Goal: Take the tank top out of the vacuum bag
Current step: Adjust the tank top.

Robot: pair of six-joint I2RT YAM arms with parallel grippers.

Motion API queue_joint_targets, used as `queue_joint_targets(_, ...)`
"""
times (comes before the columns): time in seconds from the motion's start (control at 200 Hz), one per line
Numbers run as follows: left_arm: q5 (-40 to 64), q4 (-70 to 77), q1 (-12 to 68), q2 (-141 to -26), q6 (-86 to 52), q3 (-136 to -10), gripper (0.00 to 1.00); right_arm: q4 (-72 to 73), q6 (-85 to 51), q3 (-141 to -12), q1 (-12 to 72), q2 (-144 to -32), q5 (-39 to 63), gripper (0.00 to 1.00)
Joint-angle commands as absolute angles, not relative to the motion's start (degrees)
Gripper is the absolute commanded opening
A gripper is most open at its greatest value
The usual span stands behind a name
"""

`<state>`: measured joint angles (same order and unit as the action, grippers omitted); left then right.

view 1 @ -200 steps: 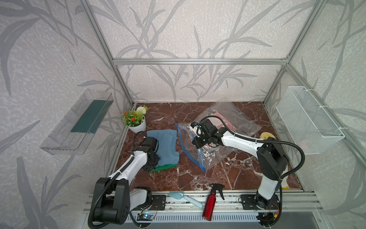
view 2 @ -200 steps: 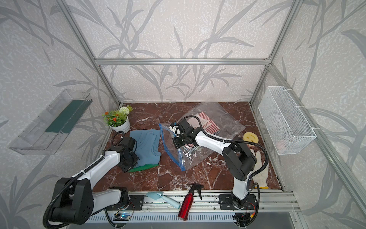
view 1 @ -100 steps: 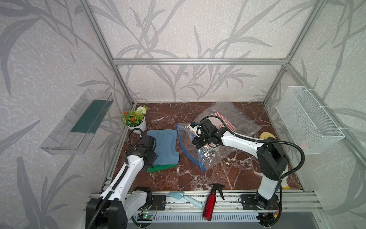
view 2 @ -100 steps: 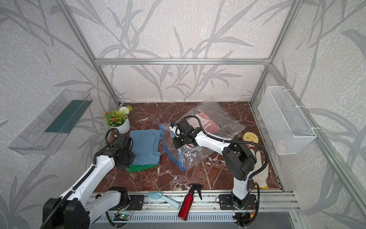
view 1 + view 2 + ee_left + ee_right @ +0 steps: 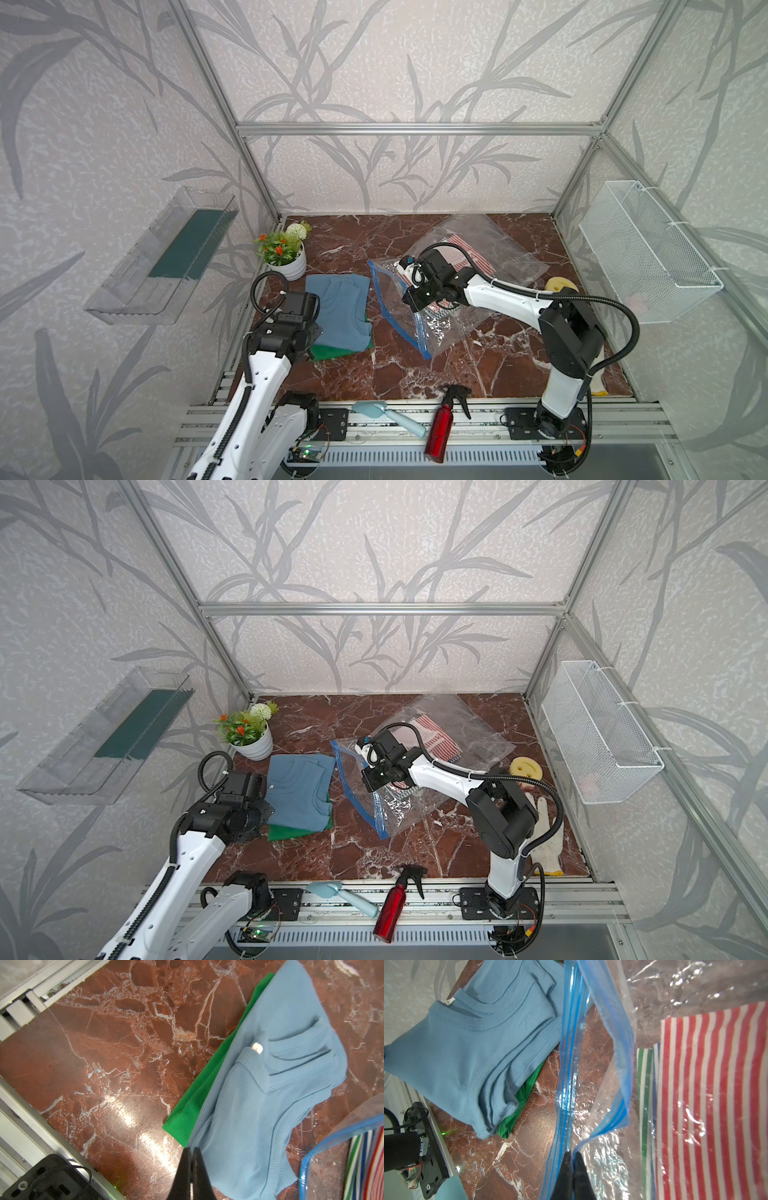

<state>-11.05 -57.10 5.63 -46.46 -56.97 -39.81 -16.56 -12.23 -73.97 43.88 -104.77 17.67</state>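
- Tank top (image 5: 338,309): on green cloth (image 5: 332,352), one edge pulled up, outside bag (image 5: 498,249), at its 9 o'clock.
- Right claw (image 5: 572,1157): clenched on bag's blue zip edge.
- Left claw (image 5: 191,1153): clenched, at tank top's edge.

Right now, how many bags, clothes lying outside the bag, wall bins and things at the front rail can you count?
Bags: 1 (vacuum bag)
Clothes outside it: 2 (blue tank top, green cloth beneath it)
Wall bins: 2 (clear tray, wire basket)
At the front rail: 2 (red spray bottle, pale blue tool)
Total: 7
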Motion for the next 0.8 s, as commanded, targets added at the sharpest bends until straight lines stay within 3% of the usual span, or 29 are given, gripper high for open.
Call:
queue_joint_targets(0.0, -12.24, -58.61, 5.91, -45.98, -59.65, -36.21, 0.1, -17.05, -12.31, -75.78, 44.47, -105.54, 18.63, 0.0)
queue_joint_targets(0.05, -13.16, -58.47, 5.96, -45.89, -59.49, -35.86, 0.21, -17.4, -12.22, -76.1, 44.47, -105.62, 18.6, 0.0)
queue_joint_targets(0.135, -15.57, -58.23, 5.93, -46.18, -57.88, -37.06, 0.27, -17.71, -11.96, -76.57, 44.47, -105.72, 18.64, 0.0)
queue_joint_targets(0.275, -13.82, -53.14, 5.9, -49.57, -53.56, -39.57, 0.26, -18.45, -11.84, -77.84, 44.47, -106.51, 18.72, 0.0)
queue_joint_targets(0.45, 5.37, -36.28, 6.53, -59.88, -44.34, -38.11, 0.23, -18.84, -12.02, -78.31, 44.87, -106.74, 18.55, 0.0)
queue_joint_targets(0.525, 8.85, -31.55, 9.11, -62.62, -42.5, -37.69, 0.21, -19.31, -11.95, -78.33, 44.93, -106.55, 18.29, 0.0)
queue_joint_targets(0.655, 4.82, -32.33, 15.75, -66.78, -39.46, -40.42, 0.22, -19.42, -11.99, -77.78, 44.91, -105.91, 17.02, 0.0)
queue_joint_targets(0.795, 4.01, -34.04, 16.96, -76.27, -38.78, -41.89, 0.22, -19.43, -12.38, -78.13, 44.91, -106.08, 17.57, 0.0)
